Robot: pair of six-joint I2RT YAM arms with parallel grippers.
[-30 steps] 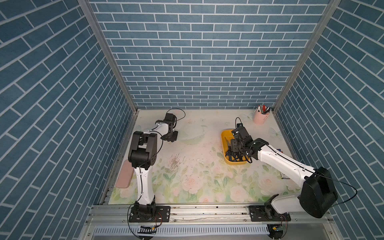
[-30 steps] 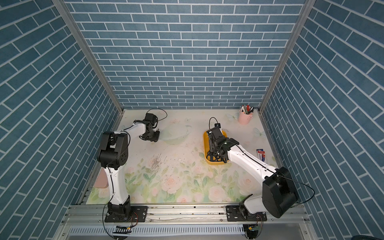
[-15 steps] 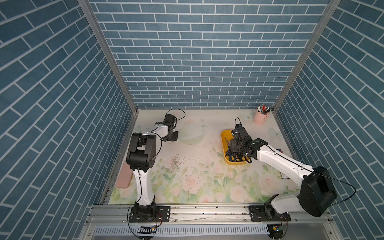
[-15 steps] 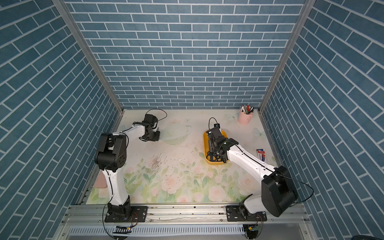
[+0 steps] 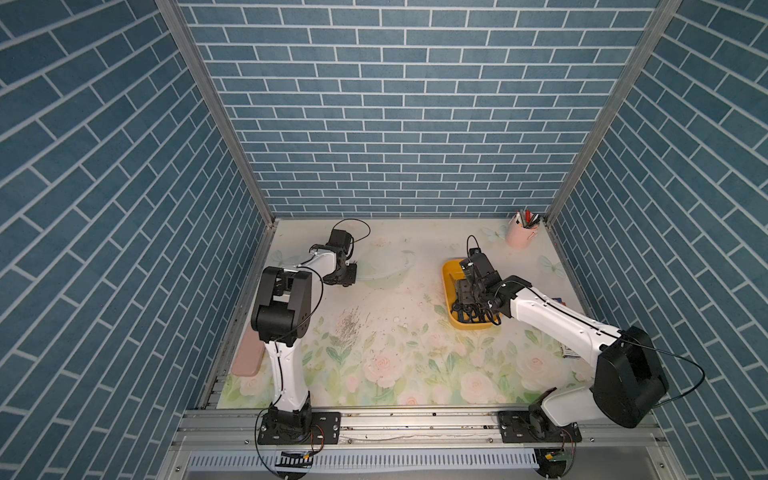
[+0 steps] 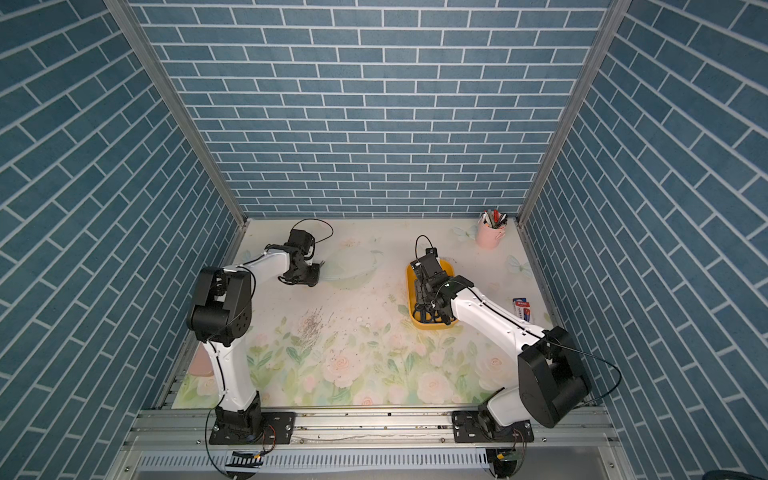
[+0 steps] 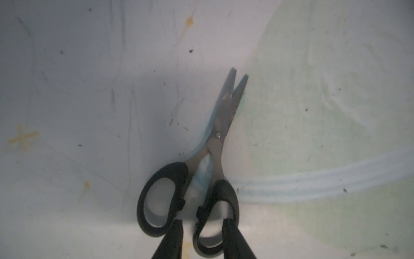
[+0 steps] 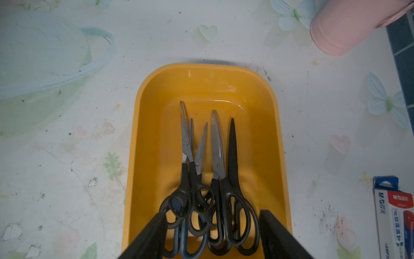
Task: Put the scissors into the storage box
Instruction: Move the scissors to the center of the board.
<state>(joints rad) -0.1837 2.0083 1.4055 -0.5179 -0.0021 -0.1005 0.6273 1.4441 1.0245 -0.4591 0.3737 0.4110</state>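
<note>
ok so from where I'm standing this looks nearly done: the yellow storage box (image 8: 257,94) already has a heap of scissors (image 8: 216,157) in it, blades all pointing the same way, black handles tangled together at one end. One loose pair of scissors (image 7: 216,139) lies flat on the floral table mat (image 7: 67,89), back on the left arm's side and well apart from the box

The left gripper (image 7: 202,222) is down on that pair, its fingers (image 7: 173,240) a little way apart, one on either side of a single black handle loop. Whether they're actually squeezing the loop or just bracketing it, I honestly can't tell. The right gripper (image 8: 211,214) hangs over the handle end of the box with its fingers spread wide, holding nothing

What worries me: a grab on one loop only means the blades, which are a bit splayed, could swing or pivot on the lift, and a rounded plastic loop could just slide out. Also the right arm is parked right over the drop spot, so bringing the left one in risks a bump, or the pair lands on the heap and hangs over the rim
</note>
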